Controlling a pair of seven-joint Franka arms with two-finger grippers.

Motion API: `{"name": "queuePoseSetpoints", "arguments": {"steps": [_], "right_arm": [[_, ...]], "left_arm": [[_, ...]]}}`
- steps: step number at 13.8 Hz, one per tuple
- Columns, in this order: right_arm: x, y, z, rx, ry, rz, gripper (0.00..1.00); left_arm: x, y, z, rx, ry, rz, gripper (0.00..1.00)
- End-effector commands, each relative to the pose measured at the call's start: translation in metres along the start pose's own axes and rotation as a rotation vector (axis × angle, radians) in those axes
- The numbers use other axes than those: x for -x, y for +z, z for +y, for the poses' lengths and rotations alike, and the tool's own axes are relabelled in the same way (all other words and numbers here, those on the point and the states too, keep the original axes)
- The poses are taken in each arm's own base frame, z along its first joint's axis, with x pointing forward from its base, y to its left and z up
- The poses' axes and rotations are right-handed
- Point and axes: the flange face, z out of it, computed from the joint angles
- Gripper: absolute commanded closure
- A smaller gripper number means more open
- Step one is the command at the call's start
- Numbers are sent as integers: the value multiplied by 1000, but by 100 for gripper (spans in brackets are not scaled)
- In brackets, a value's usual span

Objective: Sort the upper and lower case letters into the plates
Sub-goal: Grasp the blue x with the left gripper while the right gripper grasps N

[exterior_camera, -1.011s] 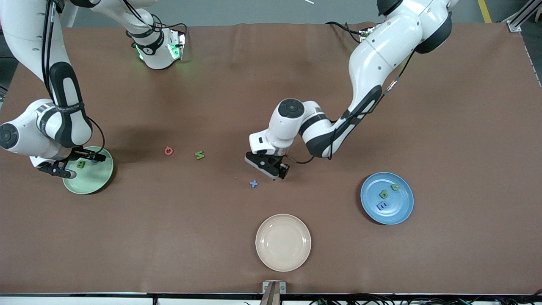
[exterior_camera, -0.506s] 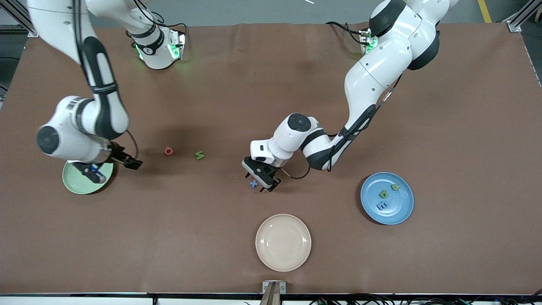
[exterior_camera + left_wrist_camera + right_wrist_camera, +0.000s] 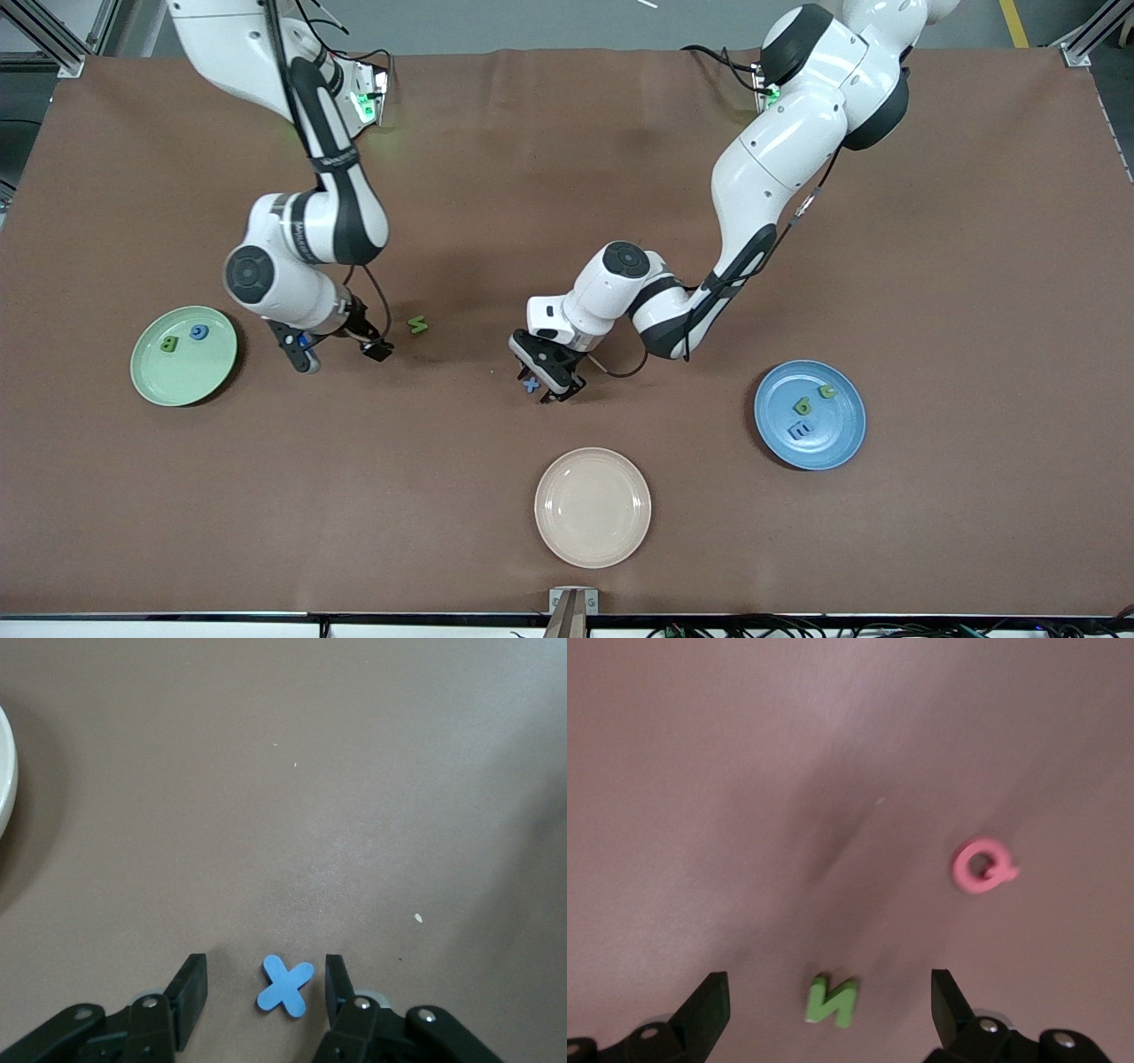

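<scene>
Brown table (image 3: 930, 266), lettered plates (image 3: 810, 414)

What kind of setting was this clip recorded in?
Probably a robotics lab workbench: two white robot arms bolted along a table under a brown cloth cover, aluminium framing at its corner, and cables along the near edge.

We view the table (image 3: 930, 266) from high in front; both wrist cameras look down close at it.
</scene>
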Motion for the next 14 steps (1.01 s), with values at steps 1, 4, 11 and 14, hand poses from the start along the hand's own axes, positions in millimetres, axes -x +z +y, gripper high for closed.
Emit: {"name": "queuePoseSetpoints", "arguments": {"steps": [1,4,11,14], "right_arm": [[11,22,-4,-16,68,23,0],[24,36,-9,-8,68,38,1],[51,50,-7,28,50,33,24],[59,55,-5,39,39,34,27]], "left_arm": [[-1,3,2,-9,32,14,45],[-3,1,1,-12,40,17,47],[0,3,18,-5,89,14,66],[-1,1,10,-18,118,18,100]]}}
